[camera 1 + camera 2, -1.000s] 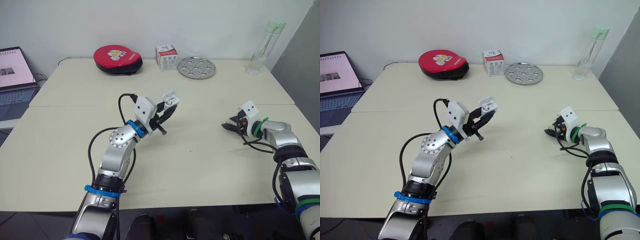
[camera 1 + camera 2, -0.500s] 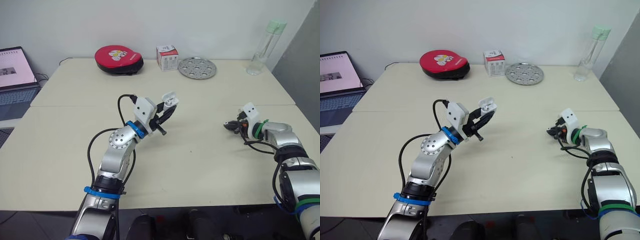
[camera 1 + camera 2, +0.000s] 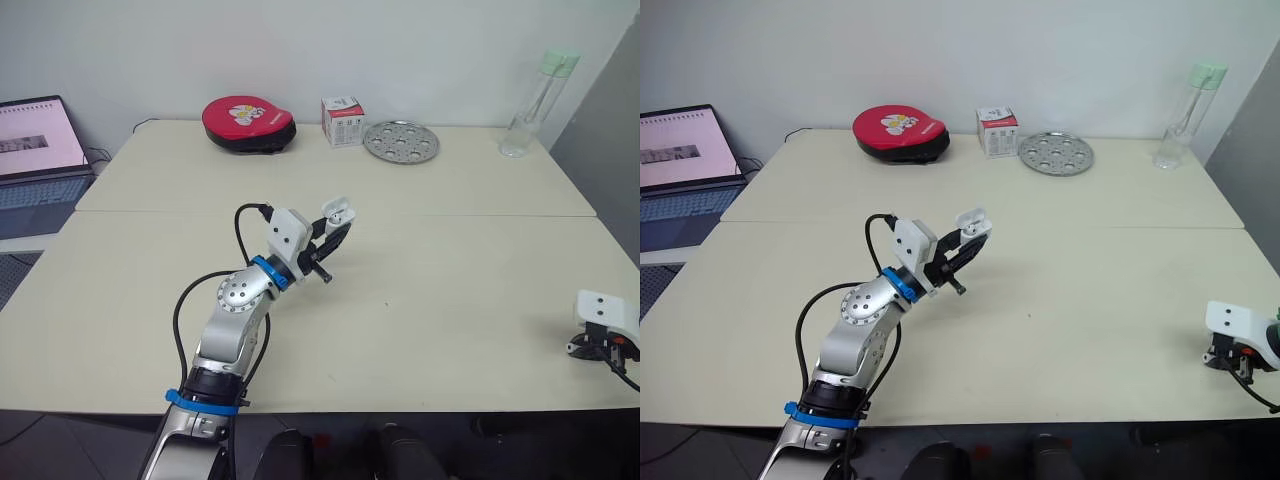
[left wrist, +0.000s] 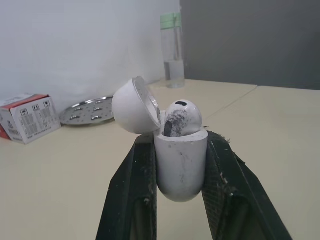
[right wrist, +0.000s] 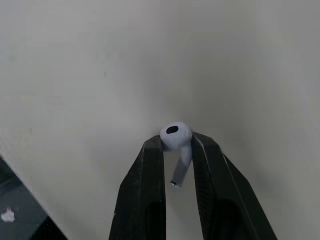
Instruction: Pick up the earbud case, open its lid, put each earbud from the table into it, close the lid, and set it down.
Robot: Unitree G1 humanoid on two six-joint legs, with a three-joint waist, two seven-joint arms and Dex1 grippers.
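Pale tabletop, mostly bare. The earbud case is a bit left of centre in the head view, held up off the table. The left gripper is pinching it by the body, with the lid flipped back and one earbud already seated. I can't really see the free slot from here.

The second earbud is squeezed just under its head by the right gripper, stem hanging down. That's way off in the lower right corner, well apart from the case.

So the step is carrying it over. I'd go slow and come in from above, stem first, on the side away from the lid. Keep the case upright, and only let go once the stem is in. With such a small grip, the bud could swivel if it clips the rim.
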